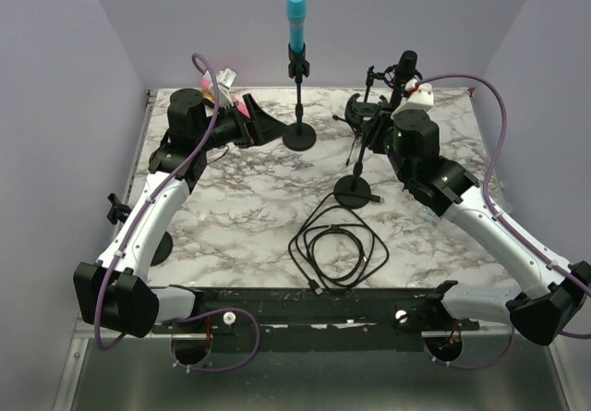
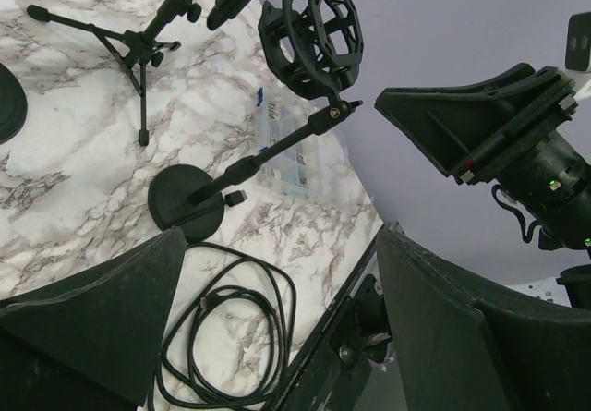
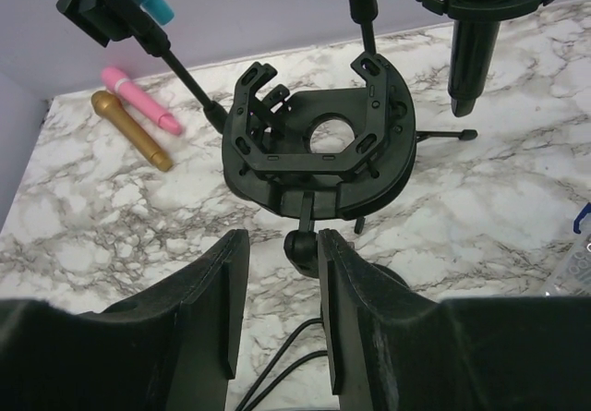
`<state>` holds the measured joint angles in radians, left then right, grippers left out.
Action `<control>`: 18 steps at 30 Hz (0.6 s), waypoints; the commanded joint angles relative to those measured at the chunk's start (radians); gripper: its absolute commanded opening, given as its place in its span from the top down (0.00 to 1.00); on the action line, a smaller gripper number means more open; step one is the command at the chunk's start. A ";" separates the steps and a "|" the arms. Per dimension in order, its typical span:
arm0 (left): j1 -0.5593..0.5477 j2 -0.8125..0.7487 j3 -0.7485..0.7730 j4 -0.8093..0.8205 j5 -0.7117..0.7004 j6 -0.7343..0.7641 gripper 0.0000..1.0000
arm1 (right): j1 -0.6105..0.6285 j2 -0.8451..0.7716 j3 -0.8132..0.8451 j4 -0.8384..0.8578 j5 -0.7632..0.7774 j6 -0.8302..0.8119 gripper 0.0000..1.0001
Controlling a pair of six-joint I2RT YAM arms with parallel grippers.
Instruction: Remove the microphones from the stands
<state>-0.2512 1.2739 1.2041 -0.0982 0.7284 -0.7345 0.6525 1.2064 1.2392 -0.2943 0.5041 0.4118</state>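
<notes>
My left pincer (image 1: pixel 270 126), jaws open, lies lower left of the vertical blue microphone (image 1: pixel 295 18), the nearer arm.

Counter (image 1: pixel 240 217): white marble, grey veins
Far centre: round stand base (image 1: pixel 299 136)
Right of centre: second round base (image 1: pixel 356 192), with tripod feet (image 2: pixel 129 46) beyond it
Near centre: coiled black cable (image 1: pixel 337 245)
Far left: pink microphone (image 3: pixel 143 102) and gold microphone (image 3: pixel 131 130), side by side
</notes>
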 commanded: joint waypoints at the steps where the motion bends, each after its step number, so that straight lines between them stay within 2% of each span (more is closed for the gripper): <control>1: -0.007 0.005 0.021 0.032 0.035 -0.008 0.13 | -0.007 0.018 0.031 -0.030 0.057 -0.011 0.57; 18: -0.007 0.030 0.022 0.034 0.048 -0.018 0.14 | -0.022 0.082 -0.030 -0.032 0.088 -0.044 0.59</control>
<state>-0.2512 1.2964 1.2041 -0.0914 0.7433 -0.7475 0.6388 1.2648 1.2404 -0.2886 0.5568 0.3843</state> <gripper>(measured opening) 0.861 0.417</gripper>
